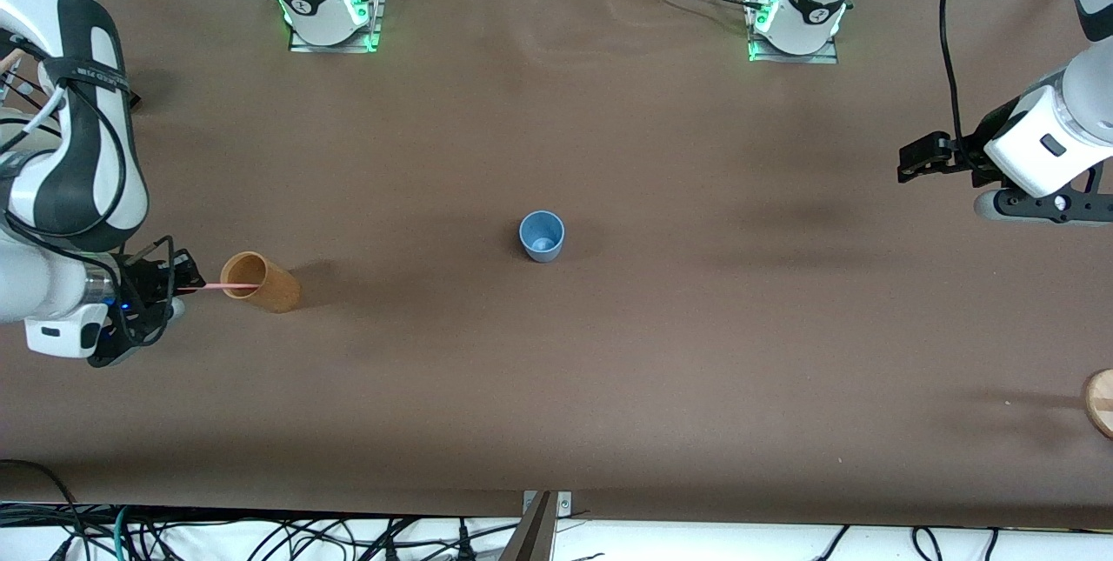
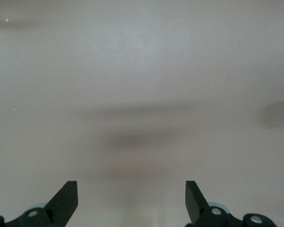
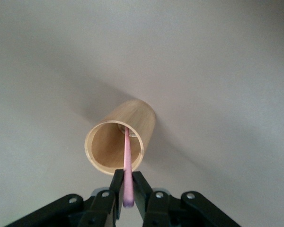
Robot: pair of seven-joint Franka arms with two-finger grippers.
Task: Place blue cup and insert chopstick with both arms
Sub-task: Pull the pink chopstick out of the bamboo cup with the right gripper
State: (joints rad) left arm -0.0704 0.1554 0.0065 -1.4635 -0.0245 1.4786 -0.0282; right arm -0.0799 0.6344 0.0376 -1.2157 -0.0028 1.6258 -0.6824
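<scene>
The blue cup (image 1: pixel 542 237) stands upright and empty at the middle of the table. My right gripper (image 1: pixel 185 286) is at the right arm's end of the table, shut on one end of the pale-pink chopstick (image 1: pixel 228 286). The chopstick's other end reaches into the tan cup (image 1: pixel 261 282) beside the gripper. The right wrist view shows the gripper (image 3: pixel 128 178), the chopstick (image 3: pixel 127 156) and the tan cup (image 3: pixel 117 142). My left gripper (image 1: pixel 915 163) hangs open and empty over bare table at the left arm's end. In the left wrist view it (image 2: pixel 131 189) shows only table.
A round wooden object (image 1: pixel 1101 401) lies at the left arm's end of the table, near the front edge. A dark upright piece (image 1: pixel 534 528) stands at the middle of the table's front edge. Cables lie below that edge.
</scene>
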